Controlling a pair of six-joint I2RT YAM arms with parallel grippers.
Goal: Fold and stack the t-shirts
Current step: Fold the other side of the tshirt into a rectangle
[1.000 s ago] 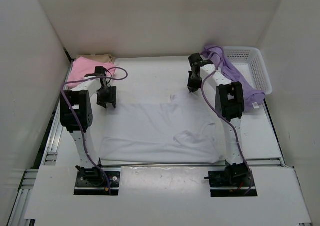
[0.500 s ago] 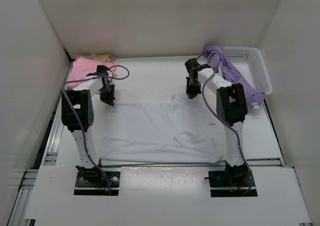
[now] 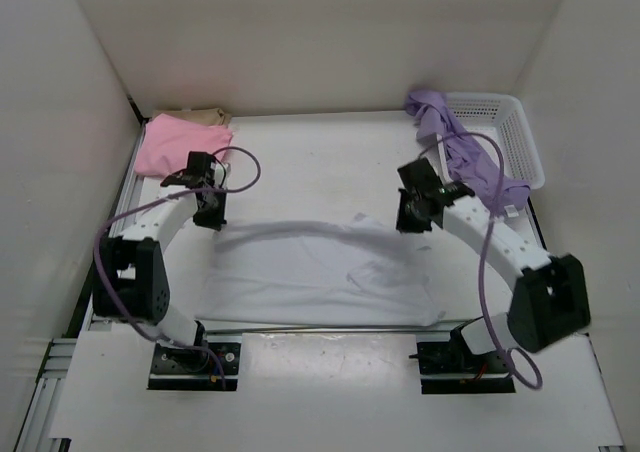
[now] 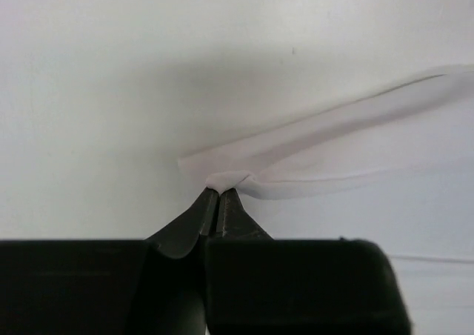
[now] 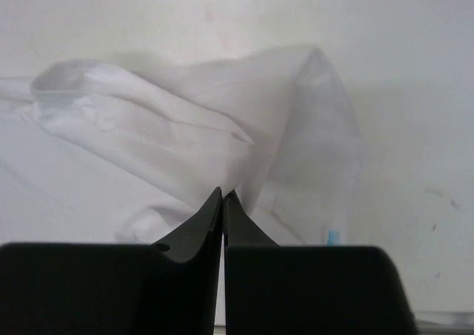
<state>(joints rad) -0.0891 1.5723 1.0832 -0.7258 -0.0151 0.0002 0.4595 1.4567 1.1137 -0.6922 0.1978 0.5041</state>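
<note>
A white t-shirt (image 3: pixel 310 272) lies spread across the middle of the table, its far edge lifted at both corners. My left gripper (image 3: pixel 208 217) is shut on the far left corner of the white t-shirt (image 4: pixel 311 153), pinching the hem at its tips (image 4: pixel 219 193). At the far right edge, my right gripper (image 3: pixel 408 222) is shut on a bunched fold of the white t-shirt (image 5: pixel 185 135), jaws pressed together (image 5: pixel 223 194). A pink t-shirt (image 3: pixel 178 144) lies folded at the back left on a tan t-shirt (image 3: pixel 205 116). The lavender t-shirt (image 3: pixel 470 152) hangs over the basket's rim.
A white mesh basket (image 3: pixel 510 132) stands at the back right against the wall. White walls enclose the table on three sides. The arm bases (image 3: pixel 190 357) sit at the near edge, with a metal rail along the shirt's near hem.
Both grippers have closed on the shirt's far edge and pulled back toward the near side, lifting it. The far edge now sits nearer than a second ago.
</note>
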